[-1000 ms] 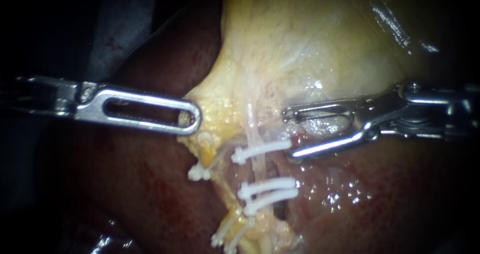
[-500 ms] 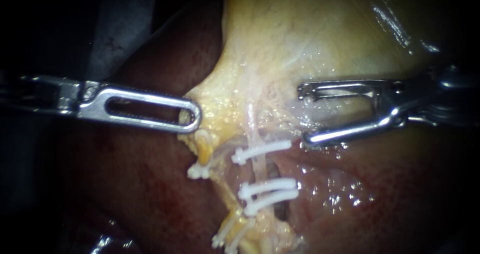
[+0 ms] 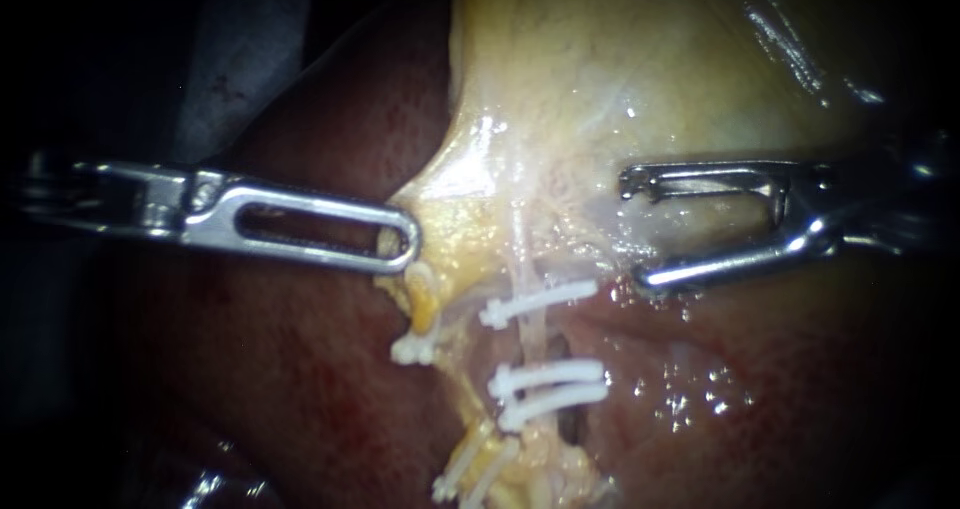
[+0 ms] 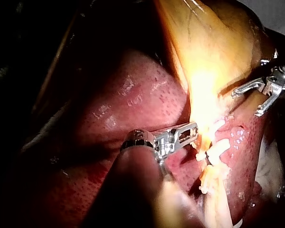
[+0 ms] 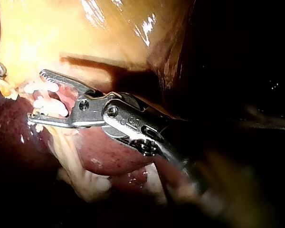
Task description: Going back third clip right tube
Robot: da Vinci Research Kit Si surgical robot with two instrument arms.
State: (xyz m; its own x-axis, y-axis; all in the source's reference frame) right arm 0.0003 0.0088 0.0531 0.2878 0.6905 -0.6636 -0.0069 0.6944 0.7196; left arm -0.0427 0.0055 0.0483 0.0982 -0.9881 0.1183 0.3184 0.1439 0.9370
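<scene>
Through the endoscope, your right instrument stands just beside the right tube. Its jaws are wide apart and empty, the lower tip close to the end of the uppermost clip. Two lower clips cross the same tube, so all three look seated, and the step in hand reads as backing the right instrument clear. Your left instrument has its jaws closed on the yellow edge of the gallbladder, holding it taut over the liver. From the left wrist camera that grip shows again, and the right instrument's open jaws stand apart from the clips. From the right wrist camera the white clips line up with the gap between the open jaws, and you cannot tell there whether metal touches them. Next, draw the right instrument straight back along its shaft with the jaws open, so no tip snags a clip.
</scene>
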